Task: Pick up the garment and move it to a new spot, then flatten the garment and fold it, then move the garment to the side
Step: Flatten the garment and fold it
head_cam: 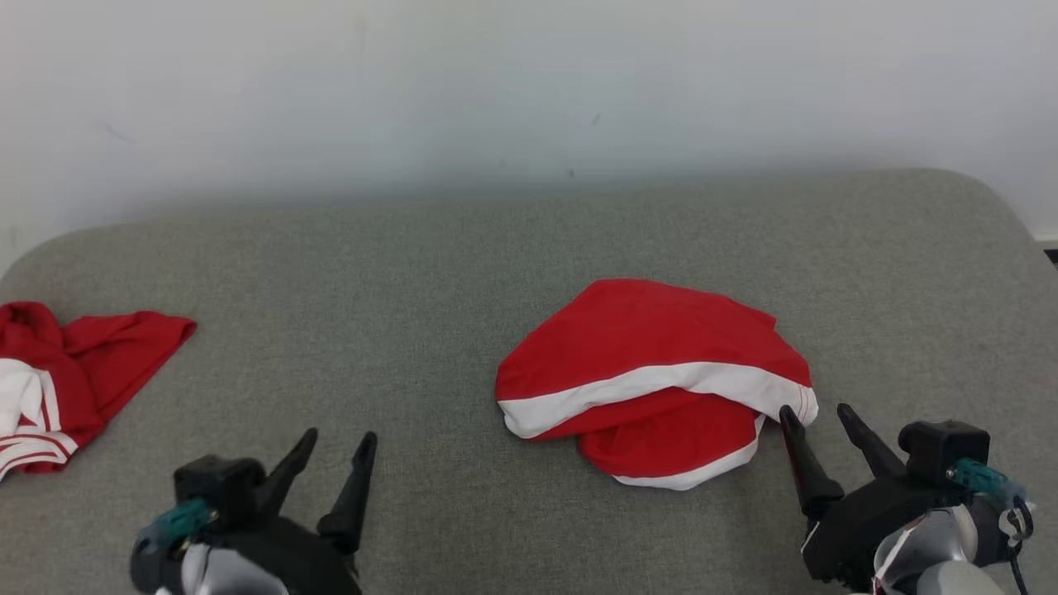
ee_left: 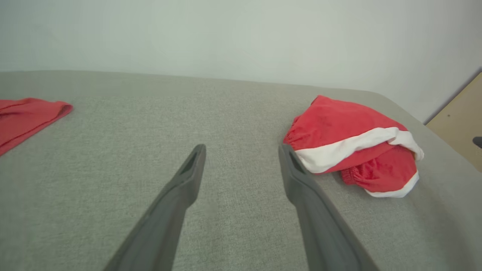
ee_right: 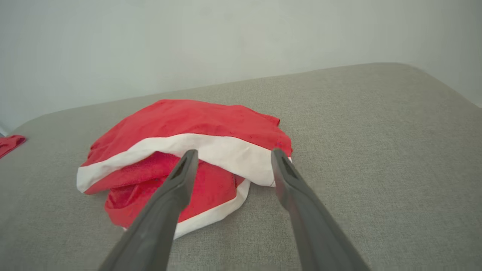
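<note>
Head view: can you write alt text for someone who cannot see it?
A crumpled red and white garment lies right of centre on a grey padded surface, the open right claw close by its near right edge. The open left claw is at lower left; a second red and white garment lies at the left edge.

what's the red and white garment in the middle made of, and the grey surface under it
The red and white garment looks like thin, soft, matte cloth, maybe cotton or a light synthetic: it slumps in loose folds, with a gathered, elastic-looking edge in the left wrist view. The grey surface seems padded upholstery in a coarse flecked weave, with rounded corners.
</note>
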Controlling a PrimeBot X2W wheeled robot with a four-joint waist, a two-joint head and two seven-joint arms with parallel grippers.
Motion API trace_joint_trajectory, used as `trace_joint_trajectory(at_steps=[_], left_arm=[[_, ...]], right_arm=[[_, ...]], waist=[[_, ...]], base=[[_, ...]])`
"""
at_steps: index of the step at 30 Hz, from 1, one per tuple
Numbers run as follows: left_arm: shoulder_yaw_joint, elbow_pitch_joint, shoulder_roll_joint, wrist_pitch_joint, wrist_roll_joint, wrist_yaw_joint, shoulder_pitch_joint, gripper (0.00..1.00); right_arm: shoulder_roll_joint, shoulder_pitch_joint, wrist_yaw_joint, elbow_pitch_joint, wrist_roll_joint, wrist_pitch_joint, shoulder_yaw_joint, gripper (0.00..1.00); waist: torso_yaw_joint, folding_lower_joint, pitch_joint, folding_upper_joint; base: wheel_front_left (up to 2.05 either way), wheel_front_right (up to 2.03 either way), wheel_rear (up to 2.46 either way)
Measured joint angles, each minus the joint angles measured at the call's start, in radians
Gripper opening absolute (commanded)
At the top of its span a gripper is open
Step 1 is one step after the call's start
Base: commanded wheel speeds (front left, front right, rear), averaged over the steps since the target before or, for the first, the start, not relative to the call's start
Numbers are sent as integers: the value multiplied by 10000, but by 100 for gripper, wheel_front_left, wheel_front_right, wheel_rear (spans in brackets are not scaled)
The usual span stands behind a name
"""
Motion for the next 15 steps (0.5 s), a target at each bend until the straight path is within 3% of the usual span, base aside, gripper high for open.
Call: trace_joint_trajectory(at_steps=[8, 15], left_arm=[[-752, 1795, -899, 1670, -38, -353, -1966, 100], [-945, 2945, -1407, 2431, -249, -662, -2982, 100]], right_arm=[[-190, -1180, -209, 819, 33, 1597, 38, 100], [-282, -1998, -280, 1279, -186, 2408, 265, 100]], waist=[[-3, 1, 857, 0], [-140, 2, 1622, 1]], base=[[0, 0, 0], [0, 0, 0]])
